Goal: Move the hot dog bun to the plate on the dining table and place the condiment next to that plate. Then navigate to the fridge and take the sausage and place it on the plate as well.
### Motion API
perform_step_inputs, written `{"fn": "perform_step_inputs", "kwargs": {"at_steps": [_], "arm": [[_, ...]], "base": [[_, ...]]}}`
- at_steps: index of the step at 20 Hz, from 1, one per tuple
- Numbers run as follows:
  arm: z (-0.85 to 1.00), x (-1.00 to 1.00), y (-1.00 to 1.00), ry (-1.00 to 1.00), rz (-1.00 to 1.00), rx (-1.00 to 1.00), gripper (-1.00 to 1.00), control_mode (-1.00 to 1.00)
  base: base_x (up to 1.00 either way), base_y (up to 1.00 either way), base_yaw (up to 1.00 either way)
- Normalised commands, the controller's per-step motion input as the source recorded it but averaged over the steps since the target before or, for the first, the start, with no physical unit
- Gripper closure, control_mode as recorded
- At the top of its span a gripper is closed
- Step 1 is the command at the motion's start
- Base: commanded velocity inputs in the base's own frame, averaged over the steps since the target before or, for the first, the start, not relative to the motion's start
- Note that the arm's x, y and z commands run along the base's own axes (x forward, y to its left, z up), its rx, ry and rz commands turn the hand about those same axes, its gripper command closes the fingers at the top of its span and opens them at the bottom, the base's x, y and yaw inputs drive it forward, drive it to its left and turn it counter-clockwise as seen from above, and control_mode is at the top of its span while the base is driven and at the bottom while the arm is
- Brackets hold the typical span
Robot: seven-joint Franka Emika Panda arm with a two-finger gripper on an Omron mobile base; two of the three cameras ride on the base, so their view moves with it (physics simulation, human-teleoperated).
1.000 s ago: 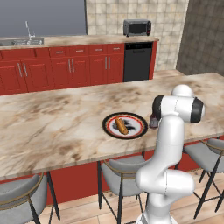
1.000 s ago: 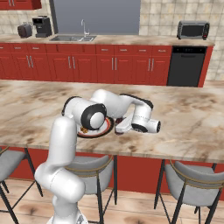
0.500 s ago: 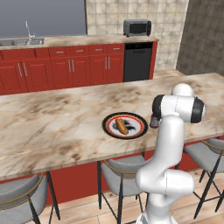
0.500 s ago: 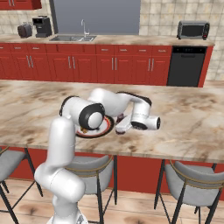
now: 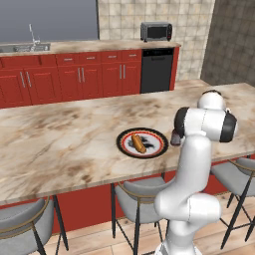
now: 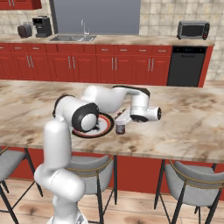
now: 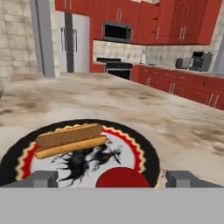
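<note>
The hot dog bun lies on the black-rimmed plate on the dining table. Just right of the plate stands the condiment, upright on the marble, its red cap low in the hand view. My gripper straddles the bottle, open, with a gap between the cap and each of the fingertips. A grey fridge stands far behind the table. The sausage is out of view.
Grey stools sit under the table's near edge. Beyond the table runs a red-cabinet counter with a sink, a toaster oven and a black dishwasher.
The gripper's jaws have spread apart off the condiment bottle, which now stands free beside the plate. The arm has moved up a little.
</note>
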Motion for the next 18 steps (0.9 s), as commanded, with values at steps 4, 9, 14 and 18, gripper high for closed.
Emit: {"fn": "perform_step_inputs", "kwargs": {"at_steps": [4, 9, 14, 18], "arm": [[1.00, -0.41, 0.08, -0.10, 0.00, -0.02, -1.00, -1.00], [1.00, -0.54, 0.27, -0.15, 0.00, -0.07, -1.00, -1.00], [1.00, -0.59, 0.52, -0.16, 0.01, -0.12, -1.00, -1.00], [1.00, -0.63, 0.78, -0.16, 0.01, -0.18, -1.00, -1.00]], "base": [[0.00, 0.00, 0.00], [0.00, 0.00, 0.00], [0.00, 0.00, 0.00], [0.00, 0.00, 0.00]]}}
